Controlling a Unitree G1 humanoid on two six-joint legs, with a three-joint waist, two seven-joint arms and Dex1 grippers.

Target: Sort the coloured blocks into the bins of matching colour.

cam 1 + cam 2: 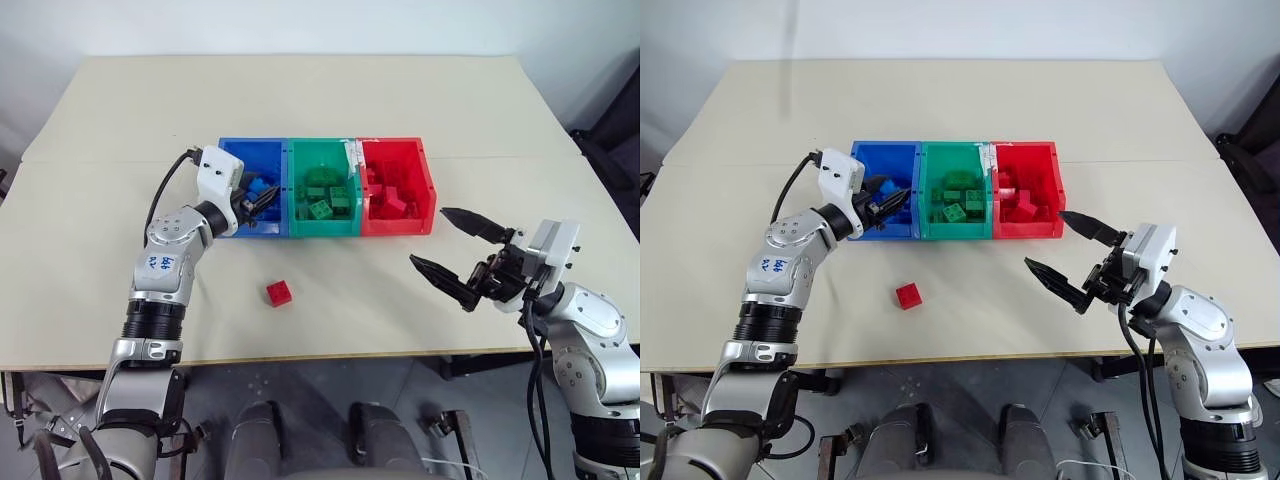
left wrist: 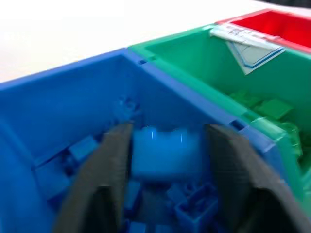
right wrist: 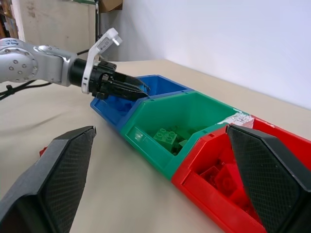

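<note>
**Left gripper over blue bin, one red block loose on table**

The left gripper reached over the front lip of the blue bin, fingers pointing in over the bin's contents. In the left wrist view a blue block sat between the two black fingers; the fingers stood a bit apart, but whether they pinched the block or had let go could not be told, too blurred. More blue blocks lay in the bin below it.

The right gripper hovered above the table in front of and to the right of the red bin, well clear of it, jaws spread wide with nothing between them.

The three bins sat joined in a row mid-table: blue on the robot's left, green bin in the middle, red on the right. A white label stuck on the wall between green and red. Green blocks piled in the green bin, red blocks piled in the red bin.

One red block lay alone on the table, in front of the blue and green bins, near the left forearm, touching neither gripper. Its edge also showed behind a right finger in the right wrist view.
</note>
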